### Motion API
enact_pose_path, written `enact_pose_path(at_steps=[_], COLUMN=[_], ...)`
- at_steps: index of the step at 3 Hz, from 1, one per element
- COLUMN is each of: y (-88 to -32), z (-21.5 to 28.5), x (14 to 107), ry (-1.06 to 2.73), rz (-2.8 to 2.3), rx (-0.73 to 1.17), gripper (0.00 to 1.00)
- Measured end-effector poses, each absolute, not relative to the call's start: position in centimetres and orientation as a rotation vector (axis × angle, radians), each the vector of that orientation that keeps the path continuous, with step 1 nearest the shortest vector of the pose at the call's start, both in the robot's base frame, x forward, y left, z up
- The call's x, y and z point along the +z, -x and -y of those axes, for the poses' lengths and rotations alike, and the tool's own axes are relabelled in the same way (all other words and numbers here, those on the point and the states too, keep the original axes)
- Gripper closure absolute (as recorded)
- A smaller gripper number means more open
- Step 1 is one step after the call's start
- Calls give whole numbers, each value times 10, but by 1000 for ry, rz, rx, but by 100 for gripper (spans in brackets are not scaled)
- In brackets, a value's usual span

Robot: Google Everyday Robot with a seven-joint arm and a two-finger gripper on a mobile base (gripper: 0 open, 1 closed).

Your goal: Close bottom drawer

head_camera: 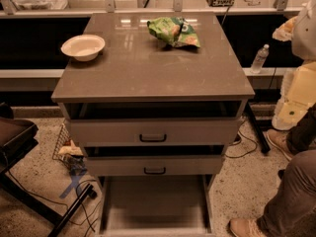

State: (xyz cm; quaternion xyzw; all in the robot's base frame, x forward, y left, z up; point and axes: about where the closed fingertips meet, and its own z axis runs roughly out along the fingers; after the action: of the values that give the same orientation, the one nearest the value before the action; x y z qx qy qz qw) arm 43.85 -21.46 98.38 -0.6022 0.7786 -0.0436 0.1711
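Note:
The bottom drawer (154,201) of the grey cabinet (148,63) is pulled far out toward me. Its long flat grey floor shows, and its front panel lies at the lower frame edge with the handle out of view. Above it, the two taller-fronted drawers sit only slightly out: the middle one (154,166) and the top one (154,132), each with a dark pull handle. My open right gripper is in view. It is the pale, bulky shape (302,83) at the right edge.
A white bowl (83,47) and a green snack bag (174,31) lie on the cabinet top. A person's leg (291,196) and shoe (244,227) stand at the lower right. A wire basket (66,147), cables and a black stand (15,142) are on the left. A water bottle (258,58) stands behind on the right.

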Motion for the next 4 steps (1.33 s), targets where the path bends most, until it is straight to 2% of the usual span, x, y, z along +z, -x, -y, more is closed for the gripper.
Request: enact_pose_path(at_steps=[2, 4], y=[-436, -419], z=[217, 232], x=[972, 905], ry=[1699, 1695], rz=[-2181, -2027], rx=[-146, -196], gripper=[0, 0])
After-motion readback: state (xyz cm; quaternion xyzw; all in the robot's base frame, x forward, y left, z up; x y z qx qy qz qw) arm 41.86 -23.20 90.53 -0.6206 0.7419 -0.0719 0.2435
